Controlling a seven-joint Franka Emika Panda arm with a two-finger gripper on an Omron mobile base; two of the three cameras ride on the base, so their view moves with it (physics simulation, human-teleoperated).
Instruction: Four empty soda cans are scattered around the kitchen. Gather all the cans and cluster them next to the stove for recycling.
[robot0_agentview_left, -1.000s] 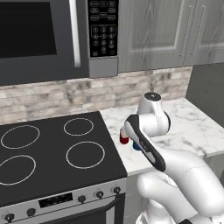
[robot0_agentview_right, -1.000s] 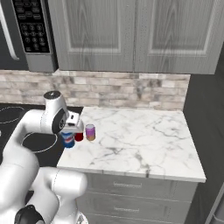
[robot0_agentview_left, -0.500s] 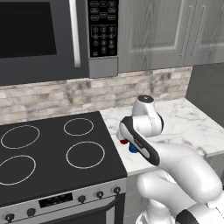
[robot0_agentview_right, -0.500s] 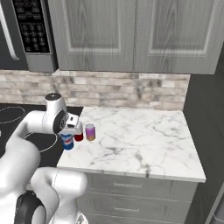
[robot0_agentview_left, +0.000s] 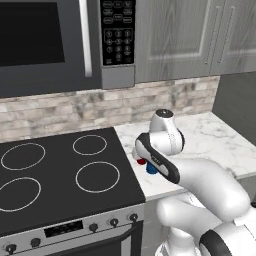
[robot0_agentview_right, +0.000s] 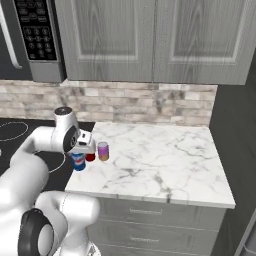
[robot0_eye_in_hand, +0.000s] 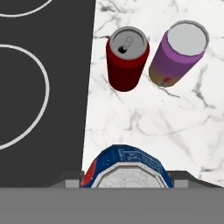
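While arm: reaches fwd from base over stove's rt edge, elbow bent, wrist turned down twd marble table beside the stove.
Hand: pointing straight down just past stove's rt edge, above the table strip next to it; seen from rt base cam it sits right on top of the blue can.
Hand state: part open, fingers either side of blue can; hand cam shows can's silver top between the two dark tips, so it has hold of the can at its sides.
Blue can: upright, blue w/ red-white marks, on/at the table just rt of the stove edge; bottom contact w/ table can't tell. Also seen under the wrist from left cam.
Red can: upright, silver top w/ tab, on table just rt of stove edge, a bit further back than blue can; not touching it.
Pink-purple can: upright, on table just beside red can, on the side away from stove; nearly touching red can, gap unclear.
Stove: black glass top, white ring burners, knobs on steel front; microwave hangs above it.
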